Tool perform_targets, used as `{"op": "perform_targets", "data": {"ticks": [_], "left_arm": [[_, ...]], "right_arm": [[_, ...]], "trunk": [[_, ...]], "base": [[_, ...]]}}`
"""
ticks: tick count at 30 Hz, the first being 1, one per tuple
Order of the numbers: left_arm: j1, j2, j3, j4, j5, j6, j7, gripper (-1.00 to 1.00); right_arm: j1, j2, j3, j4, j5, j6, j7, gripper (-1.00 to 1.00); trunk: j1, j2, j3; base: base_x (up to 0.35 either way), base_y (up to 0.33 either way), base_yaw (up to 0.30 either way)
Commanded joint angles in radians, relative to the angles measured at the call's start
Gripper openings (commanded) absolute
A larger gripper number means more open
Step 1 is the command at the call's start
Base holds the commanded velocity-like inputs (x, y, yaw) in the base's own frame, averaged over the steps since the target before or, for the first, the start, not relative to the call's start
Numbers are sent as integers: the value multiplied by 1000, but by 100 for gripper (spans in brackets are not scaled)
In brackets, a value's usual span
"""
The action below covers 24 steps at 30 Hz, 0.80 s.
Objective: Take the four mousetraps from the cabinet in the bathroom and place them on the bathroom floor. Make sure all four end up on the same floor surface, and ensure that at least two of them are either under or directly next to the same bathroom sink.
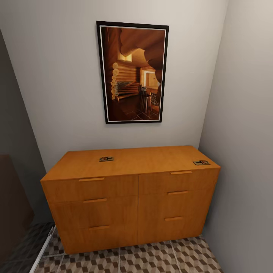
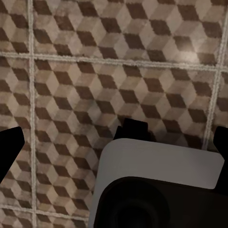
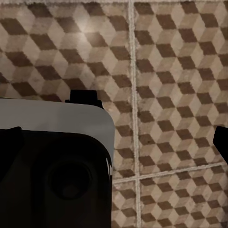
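The orange-brown cabinet point(image 1: 129, 197) stands against the wall ahead, all its drawers closed. Two mousetraps lie on its top: one point(image 1: 106, 159) left of the middle, one point(image 1: 201, 162) near the right front corner. Both are small flat boards with dark wire. In front of the cabinet lies the cube-patterned bathroom floor point(image 1: 151, 259). My left gripper point(image 2: 116, 152) hangs open over the tiles point(image 2: 95, 71), its dark fingertips point(image 2: 9, 152) at the picture's edges. The right gripper point(image 3: 116, 142) is open too, above the tiles point(image 3: 175, 71), holding nothing. The sink is out of view.
A framed picture point(image 1: 132, 72) hangs above the cabinet. A grey wall point(image 1: 242, 151) closes in just right of the cabinet. A dark shape point(image 1: 13, 204) and a pale strip on the floor point(image 1: 43, 250) lie at the left. A white-and-black rounded part of my body point(image 2: 156, 190) point(image 3: 57, 161) sits below each wrist.
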Motion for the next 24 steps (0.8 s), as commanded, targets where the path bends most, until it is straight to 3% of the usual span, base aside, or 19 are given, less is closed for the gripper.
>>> {"op": "perform_targets", "data": {"ticks": [1,7,16,21,24], "left_arm": [[-1,0,5,0,6,-1,0,100],[-1,-6,1,-5,-6,3,1,100],[-2,-48,-11,-84,-44,7,6,100],[-2,-56,-12,-183,-80,39,6,100],[-2,-59,-12,-283,-99,105,6,100]], "right_arm": [[-1,0,2,3,6,-4,-4,100],[-1,-3,3,3,4,-2,-4,100],[-4,-9,4,-18,14,16,-5,100],[-5,-10,4,-104,15,65,-5,100],[-6,-11,4,-222,14,148,-4,100]], "trunk": [[0,-1,-1],[0,-1,-1],[0,-1,-1],[0,-1,-1],[0,-1,-1]], "base": [[0,0,0],[0,0,0],[0,0,0],[0,0,0],[0,0,0]]}}
